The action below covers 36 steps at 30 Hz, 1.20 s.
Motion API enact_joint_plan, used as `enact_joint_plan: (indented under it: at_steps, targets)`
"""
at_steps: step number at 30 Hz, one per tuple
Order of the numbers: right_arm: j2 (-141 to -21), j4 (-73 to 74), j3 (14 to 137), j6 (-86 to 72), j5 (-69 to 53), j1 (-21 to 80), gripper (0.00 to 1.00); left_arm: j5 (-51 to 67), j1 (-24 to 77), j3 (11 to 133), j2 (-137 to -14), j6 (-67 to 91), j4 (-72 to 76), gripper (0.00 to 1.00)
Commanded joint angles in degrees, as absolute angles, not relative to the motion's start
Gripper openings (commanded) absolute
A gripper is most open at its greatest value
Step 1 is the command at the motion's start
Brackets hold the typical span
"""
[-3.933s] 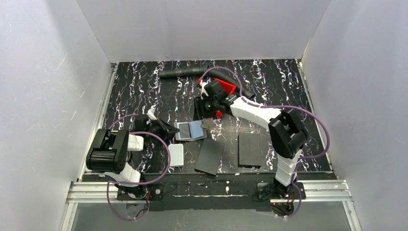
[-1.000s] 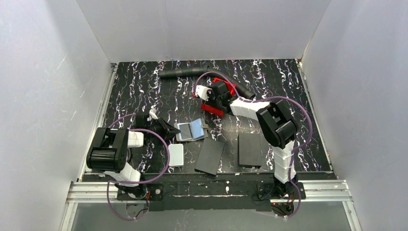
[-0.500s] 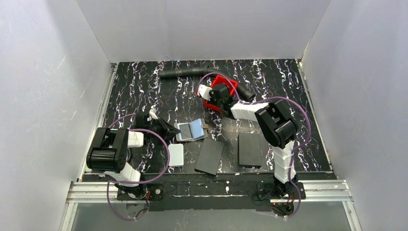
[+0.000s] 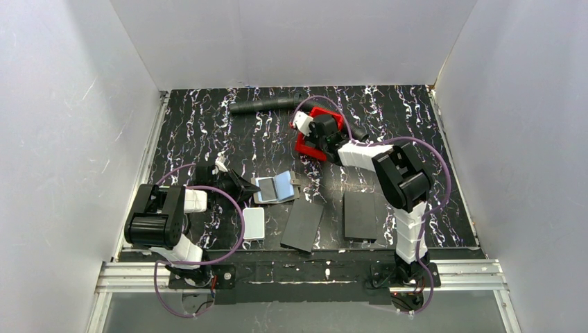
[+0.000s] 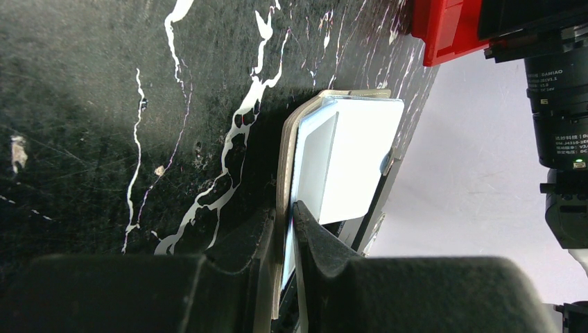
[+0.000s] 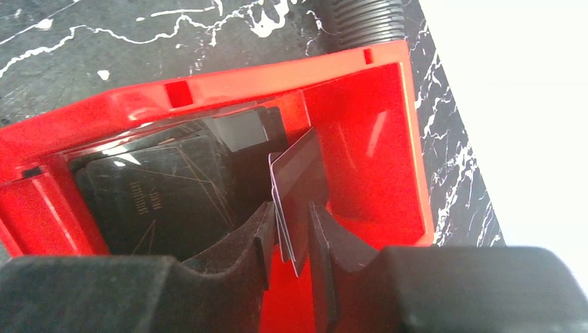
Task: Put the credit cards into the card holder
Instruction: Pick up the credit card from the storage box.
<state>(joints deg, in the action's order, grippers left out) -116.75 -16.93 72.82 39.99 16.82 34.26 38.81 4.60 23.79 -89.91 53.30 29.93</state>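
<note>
The card holder (image 4: 276,187) lies open on the black marbled table, its pale shiny inner faces (image 5: 347,152) up. My left gripper (image 5: 284,211) is shut on its near edge, low at the left (image 4: 243,186). My right gripper (image 6: 290,208) reaches into the red tray (image 6: 360,139) at the back (image 4: 305,148). It is closing on a few thin credit cards (image 6: 298,173) that stand on edge between its fingers. More dark flat cards (image 6: 159,201) lie in the tray's bottom.
Two large black panels (image 4: 303,225) (image 4: 360,215) lie near the front edge. A white rounded box (image 4: 254,223) sits left of them. A black corrugated hose (image 4: 267,105) runs along the back, past the tray. White walls close in three sides.
My right gripper has moved back and slightly right into the red tray, and its jaws have narrowed onto the upright cards. The left gripper and the card holder have not moved.
</note>
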Motion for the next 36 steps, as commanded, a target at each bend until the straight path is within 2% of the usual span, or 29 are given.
enact_joint_plan:
  at_steps: [1,10,17,23,29,36]
  targets:
    - [-114.02,-19.28,75.7,37.37,17.27,33.15,0.31,38.85,4.32,23.73,-88.14,52.3,29.1,0.12]
    - [-115.09,-19.07,77.76,35.51,16.08,31.82,0.25,38.67,4.34,23.47,-87.84,52.22,29.09,0.12]
    - [-115.75,-15.64,80.7,34.97,12.7,31.64,0.1,38.71,4.37,23.46,-88.25,52.36,29.09,0.13]
    - [-114.92,-14.34,80.6,33.26,11.82,31.64,0.01,40.16,4.42,24.08,-89.43,52.65,29.11,0.21]
    - [-113.16,-11.43,81.62,29.36,11.96,31.44,0.01,40.59,4.4,24.09,-87.84,53.09,29.05,0.31]
    - [-110.09,-9.3,82.64,13.02,7.82,27.61,0.01,41.44,4.39,25.85,-84.01,54.73,25.92,0.41]
